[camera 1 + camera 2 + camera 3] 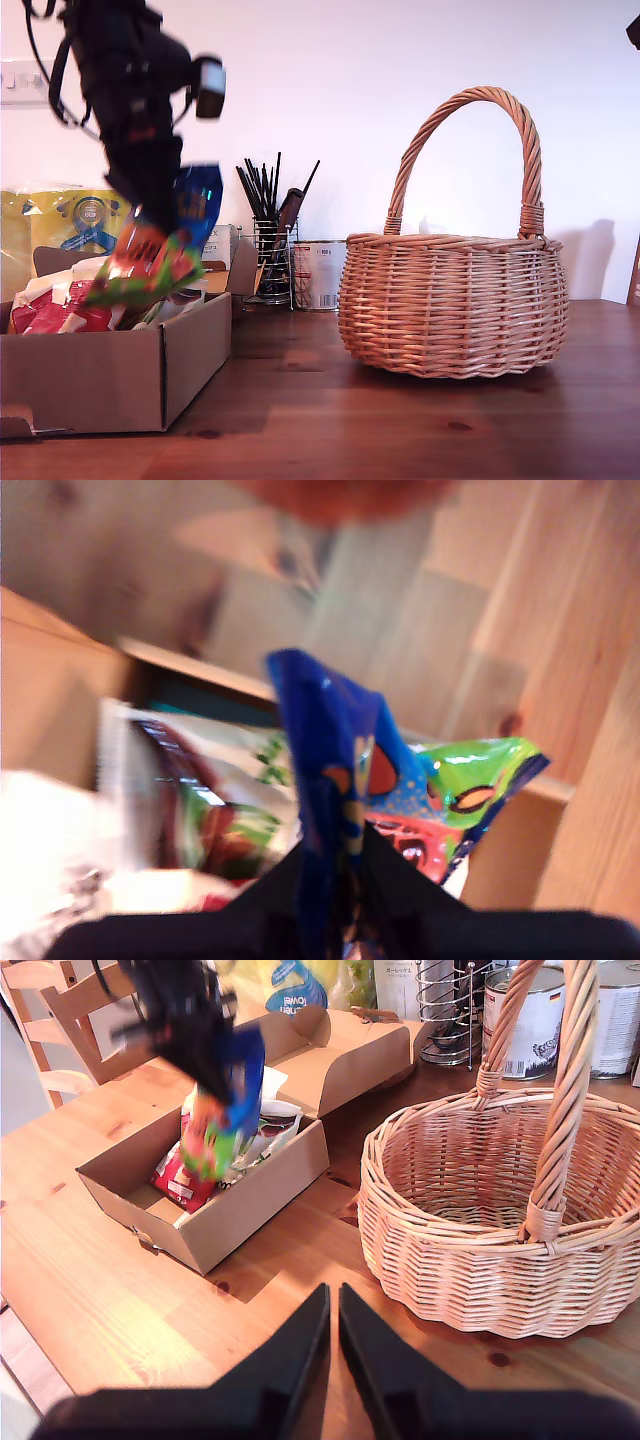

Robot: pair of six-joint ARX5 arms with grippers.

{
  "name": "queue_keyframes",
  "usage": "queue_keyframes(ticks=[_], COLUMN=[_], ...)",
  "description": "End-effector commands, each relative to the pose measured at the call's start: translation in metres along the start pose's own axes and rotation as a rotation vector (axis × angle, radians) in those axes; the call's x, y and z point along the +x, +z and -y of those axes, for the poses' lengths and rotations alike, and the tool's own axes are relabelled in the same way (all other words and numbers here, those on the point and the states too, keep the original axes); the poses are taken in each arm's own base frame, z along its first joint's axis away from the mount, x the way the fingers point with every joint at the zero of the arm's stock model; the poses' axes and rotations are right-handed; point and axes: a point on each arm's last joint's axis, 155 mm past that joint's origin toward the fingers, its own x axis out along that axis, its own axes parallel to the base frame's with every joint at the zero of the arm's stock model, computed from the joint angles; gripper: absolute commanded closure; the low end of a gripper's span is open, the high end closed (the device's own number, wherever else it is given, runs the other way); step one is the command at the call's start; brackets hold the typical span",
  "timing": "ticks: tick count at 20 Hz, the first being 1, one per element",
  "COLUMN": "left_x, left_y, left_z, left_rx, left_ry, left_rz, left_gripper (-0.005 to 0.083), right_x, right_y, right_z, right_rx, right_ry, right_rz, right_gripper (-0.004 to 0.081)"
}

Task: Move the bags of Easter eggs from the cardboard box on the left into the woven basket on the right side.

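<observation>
Blue and crinkly, a bag of Easter eggs (190,225) is pinched by my first gripper (335,855) and held above the cardboard box (110,375). My second gripper (333,1310) is poised over the table (100,1290), jaws nearly pressed together, beside the woven basket (480,1250).

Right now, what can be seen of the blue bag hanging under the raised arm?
The blue bag is a glossy, crinkly plastic packet, deep blue at the top with bright green, orange and red print lower down. My first claw is shut on its upper edge, so it hangs crumpled and tilted, lifted above the cardboard box at the exterior view's left and clear of the other packets there. It is not yet over the woven basket, which looks empty. My second claw is apart from it, above the table.
</observation>
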Motion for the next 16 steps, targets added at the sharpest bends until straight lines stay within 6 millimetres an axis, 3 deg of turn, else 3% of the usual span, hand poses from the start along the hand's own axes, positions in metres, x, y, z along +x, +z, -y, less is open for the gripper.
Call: queue_keyframes(ticks=[1, 5, 8, 13, 16], left_x=[-0.001, -0.015, -0.023, -0.032, -0.030], left_y=[0.009, 0.054, 0.092, 0.178, 0.214], left_z=[0.005, 0.031, 0.040, 0.038, 0.046], left_rx=[-0.053, -0.132, -0.166, -0.167, -0.152], left_ry=[-0.031, -0.204, -0.259, -0.151, -0.084], left_rz=[0.032, 0.239, 0.375, 0.602, 0.679], left_gripper=[0.0796, 0.0796, 0.0796, 0.0796, 0.0796], right_x=[-0.002, -0.002, -0.002, -0.002, -0.002], right_y=[0.006, 0.006, 0.006, 0.006, 0.006], right_z=[-0.003, -0.003, -0.003, -0.002, -0.002], right_rx=[-0.009, -0.009, -0.009, -0.009, -0.009], right_ry=[0.009, 0.009, 0.009, 0.008, 0.006], right_rz=[0.013, 0.013, 0.013, 0.013, 0.013], right_gripper=[0.0782, 0.0782, 0.0782, 0.0782, 0.0782])
